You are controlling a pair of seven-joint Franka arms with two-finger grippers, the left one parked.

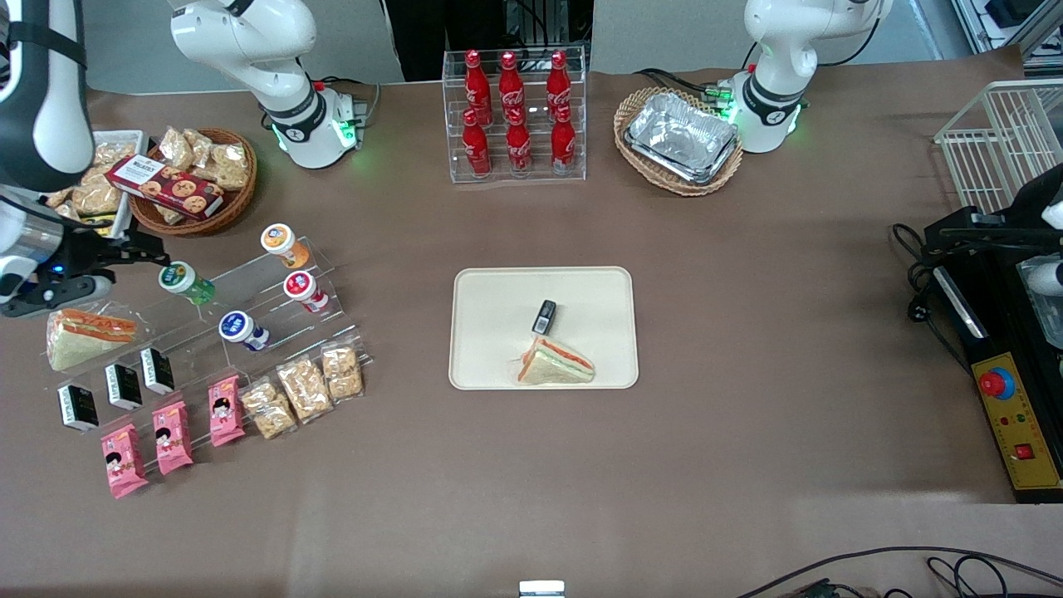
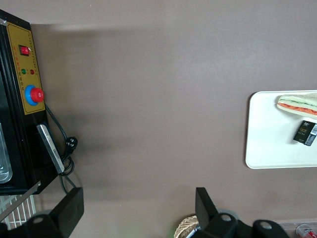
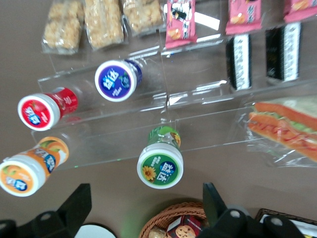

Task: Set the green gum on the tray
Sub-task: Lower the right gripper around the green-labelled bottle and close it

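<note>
The green gum (image 1: 186,282) lies on the clear stepped rack (image 1: 249,307) toward the working arm's end of the worktop (image 1: 747,465), not yet gripped. The hand (image 1: 154,250) hovers well above its lid, fingers (image 3: 74,203) spread wide and holding nothing. The tray (image 1: 490,286), well apart, carries a sandwich (image 1: 555,365) and a small dark packet (image 1: 544,316). Grasp, transfer and release all remain.

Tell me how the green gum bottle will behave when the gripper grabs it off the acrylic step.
The green gum looks rigid, so it probably won't deform. Its round body, tilted on the clear acrylic step, may roll if nudged. The smooth plastic could slip. The open gripper hovers well above its lid.
</note>
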